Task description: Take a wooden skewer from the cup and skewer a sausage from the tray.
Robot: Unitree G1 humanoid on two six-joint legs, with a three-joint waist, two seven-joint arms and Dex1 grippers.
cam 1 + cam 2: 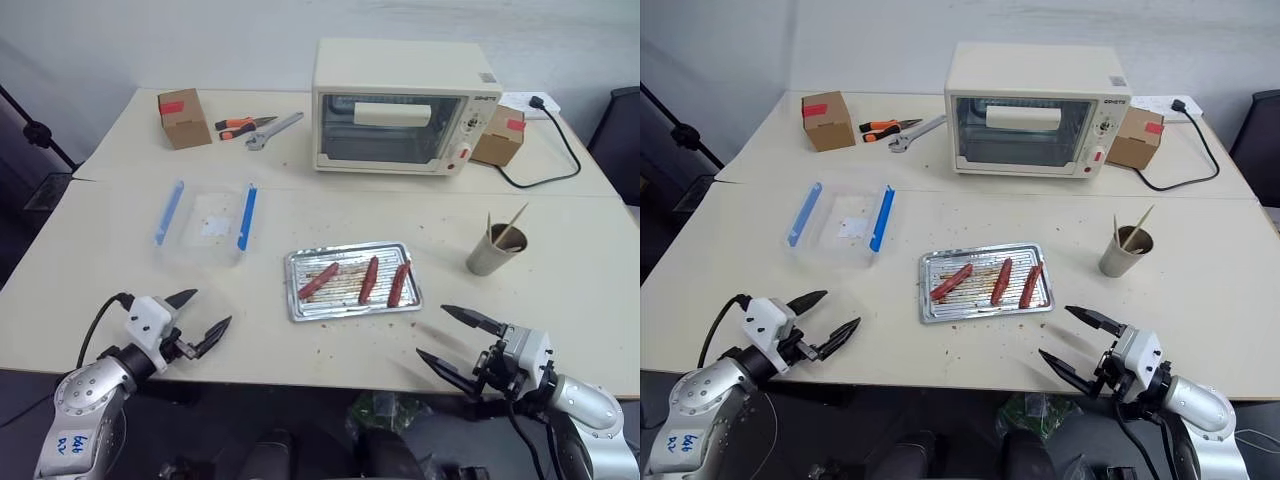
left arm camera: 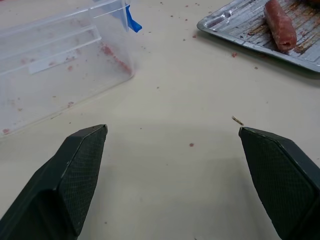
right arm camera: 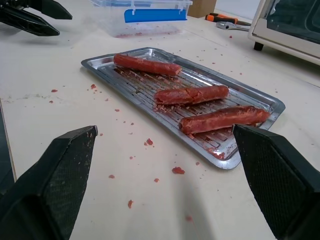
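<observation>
From the head, the cup (image 1: pixel 492 251) holds skewers (image 1: pixel 512 225) beside the tray (image 1: pixel 350 308). The right wrist view adds three sausages (image 3: pixel 190 94) up close. Both the left gripper (image 1: pixel 204 318) and the right gripper (image 1: pixel 447 337) have their fingers spread wide, empty.

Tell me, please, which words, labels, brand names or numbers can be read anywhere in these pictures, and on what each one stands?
Brand name on the toaster oven, upper right of its front: too small to read.
Markings around the toaster oven's knobs: too small to read.
Blue handwriting on the left arm's grey shell: looks like "64t" above "DV", uncertain.
White label inside the clear plastic box: no legible text.
Red tape on the cardboard boxes: no text visible.
</observation>
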